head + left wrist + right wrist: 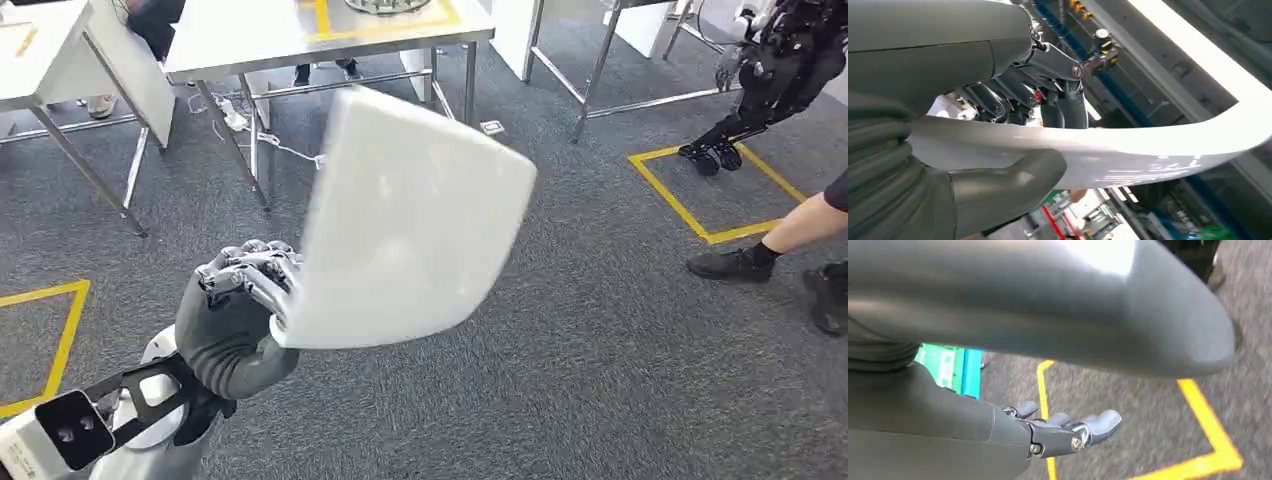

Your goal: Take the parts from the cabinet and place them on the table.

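**A:** ok so what are we looking at with the left hand (240, 300)?

**B:** We've got it clamped on the white part (410, 220), a big curved white panel. From the head view the fingers (262, 262) wrap over the panel's near edge, and the rest of the panel sticks up and away from the hand, tilted, well above the carpet (560, 380). In the left wrist view the thumb (1013, 177) presses on one face of the white part (1128, 150) and the dark fingers (998, 100) sit on the other, so it's a proper pinch.

**A:** and the right hand?

**B:** The right wrist view shows the right hand (1068, 432) holding nothing, fingers loosely apart, hanging over the grey carpet with yellow tape lines (1208, 440) under it. Picture is blurry, so we can't say more about it.

**A:** where's the surface relative to all this?

**B:** Beyond the left hand and the panel, a steel-legged surface (250, 40) with a yellow tape square on top, well apart from the part. Another pale surface (40, 50) sits off to the hand's left. Far off to the right of the panel there's a person's leg and dark shoe (730, 263) beside a yellow floor box (700, 190).
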Controlling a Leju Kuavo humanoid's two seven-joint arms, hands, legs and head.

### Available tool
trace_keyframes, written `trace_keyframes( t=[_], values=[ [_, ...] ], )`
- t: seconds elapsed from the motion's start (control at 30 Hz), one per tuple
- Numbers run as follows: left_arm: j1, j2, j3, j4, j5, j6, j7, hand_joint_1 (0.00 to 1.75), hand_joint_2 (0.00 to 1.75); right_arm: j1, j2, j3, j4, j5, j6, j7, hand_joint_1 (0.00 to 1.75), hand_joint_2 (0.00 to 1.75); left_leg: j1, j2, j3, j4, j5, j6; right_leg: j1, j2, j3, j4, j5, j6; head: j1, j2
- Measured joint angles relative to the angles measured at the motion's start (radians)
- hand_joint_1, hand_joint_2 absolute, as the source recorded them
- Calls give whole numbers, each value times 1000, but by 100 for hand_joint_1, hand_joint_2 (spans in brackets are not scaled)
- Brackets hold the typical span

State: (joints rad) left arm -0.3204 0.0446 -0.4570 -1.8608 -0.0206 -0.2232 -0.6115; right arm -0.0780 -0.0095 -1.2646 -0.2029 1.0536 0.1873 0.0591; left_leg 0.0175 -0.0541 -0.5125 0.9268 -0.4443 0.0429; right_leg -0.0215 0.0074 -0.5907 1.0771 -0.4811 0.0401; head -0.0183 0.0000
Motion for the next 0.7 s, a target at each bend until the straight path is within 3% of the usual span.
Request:
trace_keyframes(
  t=[0.07,0.1,0.13,0.17,0.23,0.27,0.3,0.33,0.4,0.43,0.47,0.5,0.53,0.6,0.63,0.67,0.7],
  values=[
    [-1,0,-3,2,4,5,-1,175,175,-4,1,0,0,-1,13,2,0,0,12,2,-3,1,2,-12,-9,0,-66,123,-80,13,2,0],
    [4,1,-7,5,4,8,0,175,175,-2,0,0,0,-2,18,2,0,0,21,2,-5,2,1,-23,-18,-1,-92,171,-100,25,2,0],
    [8,2,-10,6,3,10,-1,175,175,0,-1,0,0,-2,18,0,0,0,33,0,-6,5,-1,-37,-28,-1,-97,175,-93,38,2,0],
    [10,3,-11,6,2,13,-3,175,175,1,-2,0,0,-2,18,-3,0,0,48,-2,-7,12,-7,-54,-40,-2,-80,138,-66,52,2,0],
    [15,6,-14,7,-1,19,-10,175,175,4,-5,0,0,-2,19,-11,0,0,85,-5,-11,46,-32,-99,-74,-2,2,-20,20,96,3,0],
    [18,8,-16,8,-1,19,-14,175,175,5,-1,0,0,-2,19,-14,0,0,89,-5,-20,74,-51,-127,-71,22,-1,-11,-5,127,8,0],
    [20,12,-18,8,-1,19,-15,175,175,5,17,0,6,-1,19,-15,0,0,93,-5,-34,105,-69,-144,-70,21,-22,-10,-68,99,34,0],
    [17,13,-21,5,-2,19,-17,175,175,6,1,0,0,-2,2,-15,0,0,86,-10,-39,112,-81,-152,-78,15,-33,19,-65,60,26,0],
    [20,20,-25,6,-2,19,-20,175,175,14,11,0,3,-2,-40,-16,0,0,83,-5,-31,115,-86,-165,-86,9,-26,49,-83,42,10,0],
    [19,24,-24,6,1,19,-21,175,175,12,13,0,3,-2,-77,-16,0,0,82,-3,-42,117,-85,-171,-85,17,-13,62,-87,40,3,0],
    [18,26,-26,7,1,19,-21,175,175,14,10,0,2,-3,-98,-16,0,0,77,26,-66,156,-82,-160,-80,2,-4,57,-95,20,-13,0],
    [16,28,-27,8,2,19,-23,175,175,18,13,0,3,-5,-99,-21,0,0,72,55,-116,228,-86,-153,-71,-1,10,49,-103,23,-31,0],
    [15,29,-27,9,4,19,-27,175,175,19,17,0,3,-6,-84,-24,0,0,62,66,-179,312,-98,-138,-61,-3,25,39,-106,19,-39,0],
    [17,29,-31,13,4,19,-27,175,175,21,17,0,3,-6,-71,-30,0,0,35,67,-286,431,-135,-106,-39,-10,58,13,-113,8,-46,0],
    [18,30,-34,15,4,19,-28,175,175,21,17,0,3,-6,-71,-32,0,0,18,66,-312,443,-152,-84,-26,-11,78,1,-115,0,-48,0],
    [20,32,-35,18,2,19,-30,175,175,21,17,0,3,-6,-71,-32,0,0,0,64,-319,424,-165,-63,-10,-12,101,-9,-118,-6,-49,0],
    [20,35,-36,21,-2,20,-32,175,175,21,17,0,3,-6,-71,-33,0,0,-20,60,-315,379,-154,-35,6,-11,128,-25,-126,-18,-51,0]
  ],
)
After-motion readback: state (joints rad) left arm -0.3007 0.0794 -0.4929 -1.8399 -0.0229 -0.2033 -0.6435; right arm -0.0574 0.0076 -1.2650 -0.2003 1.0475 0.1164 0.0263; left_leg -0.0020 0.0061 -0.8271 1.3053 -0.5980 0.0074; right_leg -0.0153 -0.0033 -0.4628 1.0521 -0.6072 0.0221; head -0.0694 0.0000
